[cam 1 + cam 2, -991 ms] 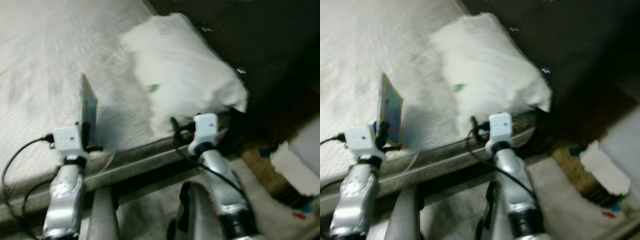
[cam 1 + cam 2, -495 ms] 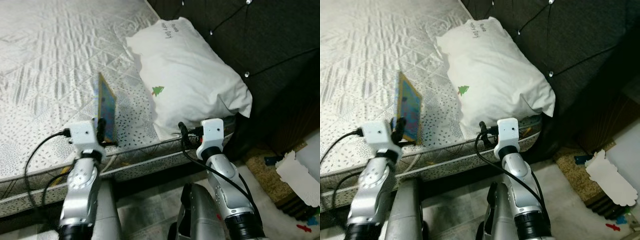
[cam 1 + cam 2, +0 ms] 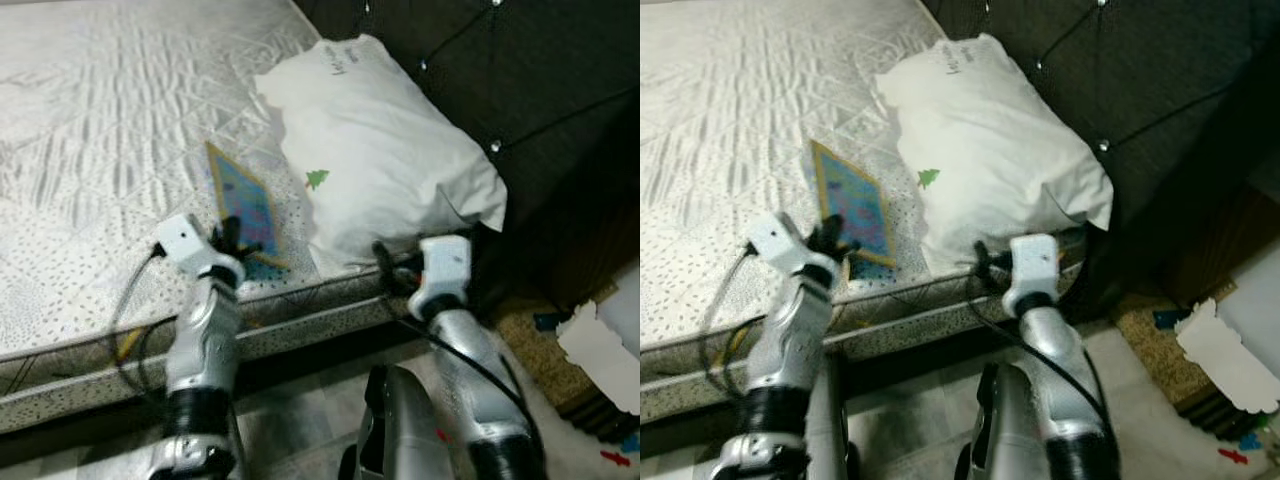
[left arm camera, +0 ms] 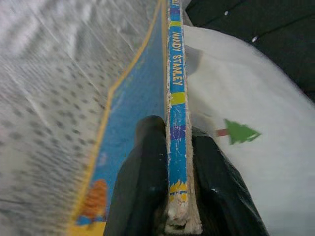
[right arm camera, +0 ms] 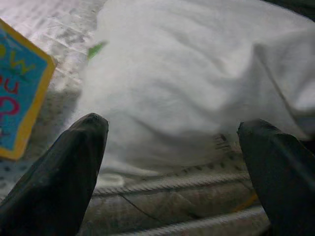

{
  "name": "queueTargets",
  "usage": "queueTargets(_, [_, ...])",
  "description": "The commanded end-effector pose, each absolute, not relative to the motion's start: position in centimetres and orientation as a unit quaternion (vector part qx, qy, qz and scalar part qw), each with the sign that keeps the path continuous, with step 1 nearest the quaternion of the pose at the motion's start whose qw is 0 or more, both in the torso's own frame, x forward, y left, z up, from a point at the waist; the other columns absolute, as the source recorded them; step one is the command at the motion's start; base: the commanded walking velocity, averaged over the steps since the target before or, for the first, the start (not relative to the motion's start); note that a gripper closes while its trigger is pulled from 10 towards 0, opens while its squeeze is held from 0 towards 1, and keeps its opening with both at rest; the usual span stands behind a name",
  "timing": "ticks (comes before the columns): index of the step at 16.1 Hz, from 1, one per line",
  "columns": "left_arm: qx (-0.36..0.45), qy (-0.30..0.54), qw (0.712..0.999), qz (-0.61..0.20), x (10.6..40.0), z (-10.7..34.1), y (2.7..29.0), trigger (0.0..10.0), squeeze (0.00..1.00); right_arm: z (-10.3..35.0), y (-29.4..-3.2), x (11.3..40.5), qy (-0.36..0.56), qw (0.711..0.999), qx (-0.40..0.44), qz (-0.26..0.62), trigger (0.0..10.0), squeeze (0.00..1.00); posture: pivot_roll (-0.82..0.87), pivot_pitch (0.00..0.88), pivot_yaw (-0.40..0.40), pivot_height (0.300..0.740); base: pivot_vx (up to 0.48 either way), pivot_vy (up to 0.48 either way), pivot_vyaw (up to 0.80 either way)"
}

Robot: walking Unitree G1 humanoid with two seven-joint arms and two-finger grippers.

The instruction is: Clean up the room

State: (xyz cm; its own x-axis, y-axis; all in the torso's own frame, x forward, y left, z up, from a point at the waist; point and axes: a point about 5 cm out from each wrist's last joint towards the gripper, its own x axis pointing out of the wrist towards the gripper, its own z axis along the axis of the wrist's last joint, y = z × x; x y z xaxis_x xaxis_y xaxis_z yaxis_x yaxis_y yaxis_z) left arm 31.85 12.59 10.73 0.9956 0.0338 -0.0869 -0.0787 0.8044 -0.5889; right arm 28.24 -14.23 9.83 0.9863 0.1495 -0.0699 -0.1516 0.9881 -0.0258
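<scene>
Blue book [image 3: 244,208] ×1 clamped in left gripper [image 4: 170,147]; right gripper [image 5: 172,142] wide open, empty; pillow [image 3: 385,150] ×1.

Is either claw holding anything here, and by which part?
The left claw pinches the book across its spine at one end, over the mattress. The right claw is open and holds nothing, facing the pillow.

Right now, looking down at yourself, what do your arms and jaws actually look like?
Two silver metal arms, rounded and jointed. Each wrist carries a small white boxy block with a black cable looping back along the arm. The left gripper and right gripper each have two long, matte black fingers with blunt rounded tips. No markings can be made out on them.
</scene>
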Motion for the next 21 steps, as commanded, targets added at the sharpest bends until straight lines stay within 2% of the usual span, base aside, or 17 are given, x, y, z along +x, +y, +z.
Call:
queueTargets(1, [-0.357, 0.074, 0.931, 0.021, 31.7, 9.5, 11.3, 10.0, 0.00, 10.1, -15.3, 28.0, 0.038, 0.997, -0.010, 0.065, 10.0, 0.00, 0.01, 0.047, -0.084, 0.541, 0.000, 0.000, 0.00])
queueTargets(3, [-0.434, 0.062, 0.899, 0.013, 32.0, 10.8, 10.4, 10.0, 0.00, 9.7, -16.5, 27.7, 0.052, 0.997, -0.016, 0.057, 10.0, 0.00, 0.00, 0.034, -0.095, 0.541, 0.000, 0.000, 0.00])
queueTargets(8, [-0.465, 0.041, 0.884, -0.011, 32.7, 13.4, 9.4, 10.0, 0.00, 9.5, -16.0, 28.3, 0.067, 0.995, -0.018, 0.072, 10.0, 0.00, 0.01, 0.021, -0.100, 0.541, 0.000, 0.000, 0.00])
queueTargets(10, [-0.457, 0.046, 0.888, -0.024, 32.6, 13.1, 9.4, 10.0, 0.00, 9.5, -16.0, 28.4, 0.070, 0.995, -0.016, 0.072, 10.0, 0.00, 0.00, 0.021, -0.100, 0.541, 0.000, 0.000, 0.00])
queueTargets(13, [-0.447, 0.098, 0.889, 0.003, 31.9, 11.3, 9.4, 10.0, 0.00, 9.4, -16.1, 28.5, 0.074, 0.995, -0.015, 0.072, 10.0, 0.00, 0.00, 0.023, -0.099, 0.541, 0.000, 0.000, 0.00])
queueTargets(16, [-0.401, 0.100, 0.910, 0.022, 30.5, 10.8, 10.9, 10.0, 0.00, 9.3, -16.3, 28.6, 0.076, 0.995, -0.012, 0.065, 10.0, 0.00, 0.01, 0.026, -0.104, 0.541, 0.000, 0.000, 0.00])
queueTargets(21, [-0.384, 0.095, 0.918, 0.037, 30.1, 10.7, 12.6, 10.0, 0.00, 9.3, -16.5, 28.8, 0.078, 0.995, -0.011, 0.065, 10.0, 0.00, 0.02, 0.030, -0.106, 0.541, 0.000, 0.000, 0.00])
